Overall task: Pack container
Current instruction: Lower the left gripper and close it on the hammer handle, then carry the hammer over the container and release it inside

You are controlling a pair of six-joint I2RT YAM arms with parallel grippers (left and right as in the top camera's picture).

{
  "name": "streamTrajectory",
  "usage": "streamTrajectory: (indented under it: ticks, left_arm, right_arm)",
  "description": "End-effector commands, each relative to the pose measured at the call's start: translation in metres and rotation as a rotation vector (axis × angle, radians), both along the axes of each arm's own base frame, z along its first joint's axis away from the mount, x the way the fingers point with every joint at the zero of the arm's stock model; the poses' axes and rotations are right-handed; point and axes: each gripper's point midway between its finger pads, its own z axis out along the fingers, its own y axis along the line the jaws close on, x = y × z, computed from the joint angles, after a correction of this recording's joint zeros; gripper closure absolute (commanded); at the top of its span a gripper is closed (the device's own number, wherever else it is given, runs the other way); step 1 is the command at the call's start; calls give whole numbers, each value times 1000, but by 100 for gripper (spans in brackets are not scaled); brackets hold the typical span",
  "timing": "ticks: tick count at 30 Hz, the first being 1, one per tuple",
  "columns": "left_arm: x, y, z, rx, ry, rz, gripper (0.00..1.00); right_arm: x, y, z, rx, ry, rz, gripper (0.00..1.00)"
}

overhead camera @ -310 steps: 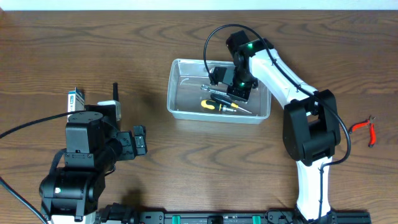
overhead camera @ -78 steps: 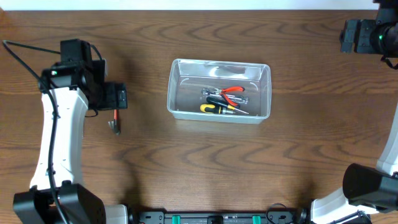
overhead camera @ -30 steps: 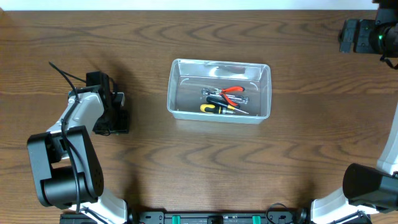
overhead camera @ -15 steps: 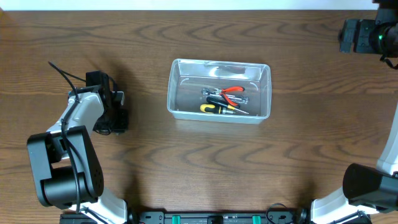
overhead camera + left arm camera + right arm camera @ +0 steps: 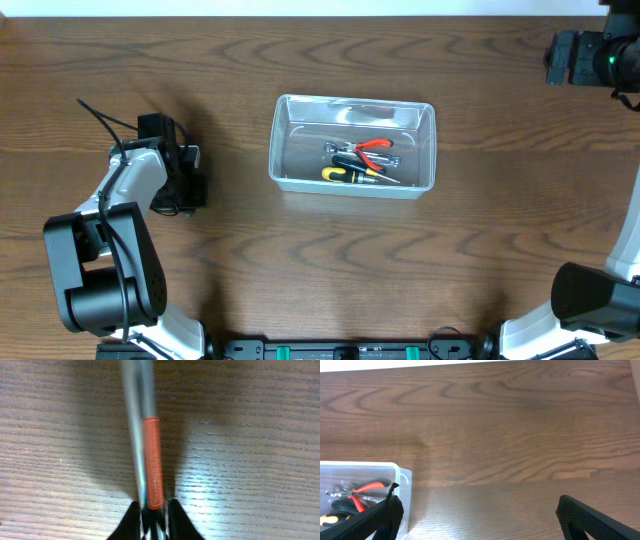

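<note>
Partway through, judging by what sits in the tub: inside the clear plastic container (image 5: pixel 352 100), at mid-table, red-handled pliers (image 5: pixel 375 146), a yellow-and-black screwdriver (image 5: pixel 345 173) and at least one more dark tool too tangled to name. Left to do, as far as can be judged: carrying over a slim metal tool with an orange sleeve (image 5: pixel 152 460), out over the wooden table (image 5: pixel 320 260) well to the left of the container, then setting it in with the rest. Down at that tool, the left gripper (image 5: pixel 153 519), jaws pressed in from either side and pinching the near end of the orange sleeve (lifted or resting on the wood, impossible to tell). Up by the far right corner, the right gripper (image 5: pixel 572 58), jaws spread wide with nothing between them, only bare wood below. As for the container relative to the jaws: well apart from both, off to the right of the pinching pair with open table between, and down-left of the spread pair, only its right end, the pliers and parts of the other tools showing at the lower left of the right wrist view.
</note>
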Motion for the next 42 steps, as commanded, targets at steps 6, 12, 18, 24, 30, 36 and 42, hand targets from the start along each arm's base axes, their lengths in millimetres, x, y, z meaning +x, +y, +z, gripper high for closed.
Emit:
streamTrajectory:
  ticks: [6,12,18,24,30,36,42]
  left_arm:
    - [-4,3,-3,6,15,1,94]
    - [4,0,17,2,-11,14,94]
    - [33,-9,89,27,-180,-27,94]
    - [55,-52,191,48,-447,-194,94]
    - [49,-158,224,-13,-591,-733,94]
    - [24,-243,200,-35,-573,-1332,94]
    - [43,-270,149,-54,-501,-1404,94]
  right_arm:
    - [1,-1,-4,13,7,-8,1]
    - [3,-1,-3,13,-1,-10,1]
    - [4,-1,-2,13,-4,-12,1]
    - [4,-1,-2,14,-4,-12,1]
    - [4,-1,-2,14,-4,-11,1]
    - [3,-1,-2,14,-4,-11,1]
    - [3,-1,-3,15,-1,-11,1]
